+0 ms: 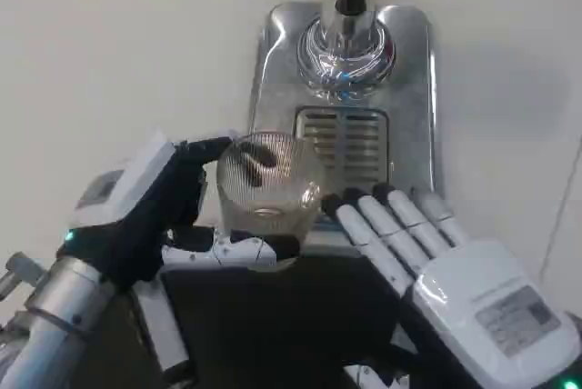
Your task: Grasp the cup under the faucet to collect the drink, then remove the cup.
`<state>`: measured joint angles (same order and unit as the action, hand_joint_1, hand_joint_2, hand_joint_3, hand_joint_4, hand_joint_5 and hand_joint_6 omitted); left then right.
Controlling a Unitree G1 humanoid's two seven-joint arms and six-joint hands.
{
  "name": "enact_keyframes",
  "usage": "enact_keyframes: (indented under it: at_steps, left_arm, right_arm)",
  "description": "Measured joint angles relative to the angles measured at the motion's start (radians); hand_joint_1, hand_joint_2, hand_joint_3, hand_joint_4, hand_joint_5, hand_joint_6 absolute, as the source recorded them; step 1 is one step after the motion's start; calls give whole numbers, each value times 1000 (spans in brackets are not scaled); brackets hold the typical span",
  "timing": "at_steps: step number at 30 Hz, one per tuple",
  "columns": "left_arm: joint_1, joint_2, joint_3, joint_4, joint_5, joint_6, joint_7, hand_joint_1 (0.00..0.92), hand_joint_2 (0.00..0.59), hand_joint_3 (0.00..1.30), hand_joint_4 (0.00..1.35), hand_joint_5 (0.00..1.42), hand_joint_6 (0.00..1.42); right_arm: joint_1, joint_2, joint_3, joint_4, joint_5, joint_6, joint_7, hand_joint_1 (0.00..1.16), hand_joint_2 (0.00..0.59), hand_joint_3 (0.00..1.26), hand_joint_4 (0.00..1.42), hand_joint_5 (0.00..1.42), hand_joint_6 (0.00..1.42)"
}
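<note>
A pale, off-white tabletop (118, 53) fills the scene, and on its far middle part stands a shiny metal drink dispenser base (414, 89) with a slotted drip grate (350, 139) set into it. Above the far end of that base a chrome faucet (346, 39) hangs down from a dark fitting at the top edge, with a bright reflective ring around it. The cup (270, 184), a clear ribbed glass, sits at the near-left edge of the metal base, just left of the drip grate and nearer than the faucet, not directly below it. The left robot hand (159, 216) grasps the cup: one dark fingertip hooks over the rim on the left side, while white and black fingers (232, 251) wrap along the near lower side of the glass. The right robot hand (427, 253) lies to the right of the cup with its white back upward and its fingers stretched out side by side toward the near edge of the base; it holds nothing, and its fingertips end just beside the cup. A dark surface lies between the two forearms at the near edge.
</note>
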<state>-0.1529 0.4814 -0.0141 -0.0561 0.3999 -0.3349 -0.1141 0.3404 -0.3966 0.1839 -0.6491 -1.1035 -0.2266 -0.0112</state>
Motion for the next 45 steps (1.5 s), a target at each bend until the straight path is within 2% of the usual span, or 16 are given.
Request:
enact_keyframes:
  at_steps: [4,7,9,15,18,25,28,35,45]
  left_arm:
    - [0,-9,0,0,0,1,0,772,81,1129,1189,1367,1424]
    - [0,-12,3,-1,1,6,0,772,81,1129,1189,1367,1424]
    - [0,-12,5,-1,1,8,0,772,81,1129,1189,1366,1424]
    - [-4,-23,5,0,2,14,1,772,81,1129,1189,1366,1424]
    - [-41,-29,8,21,2,28,9,772,81,1129,1189,1366,1424]
    - [-234,-52,-9,189,6,54,32,772,81,1129,1189,1366,1424]
    - [-299,-63,-39,260,9,50,39,772,81,1125,1189,1366,1424]
    - [-427,-85,-101,459,27,8,48,772,80,1120,1189,1366,1424]
    - [-572,-114,-127,694,39,-59,116,772,80,1120,1189,1366,1424]
  right_arm:
    - [-5,3,5,13,-2,-2,-2,434,444,0,0,0,0]
    - [-14,31,27,12,-15,4,3,434,444,0,0,0,0]
    - [-15,37,33,10,-25,8,9,434,444,0,0,0,0]
    - [5,37,24,-3,-27,10,11,434,444,0,0,0,0]
    - [20,35,19,-12,-26,9,6,433,444,0,0,0,0]
    - [37,46,1,-11,-17,11,-14,433,444,0,0,0,0]
    - [25,74,18,-11,-28,22,-14,436,440,0,0,0,0]
    - [10,109,40,-9,-48,48,-9,442,436,0,0,0,0]
    - [49,110,37,-11,-48,49,-12,447,435,0,0,0,0]
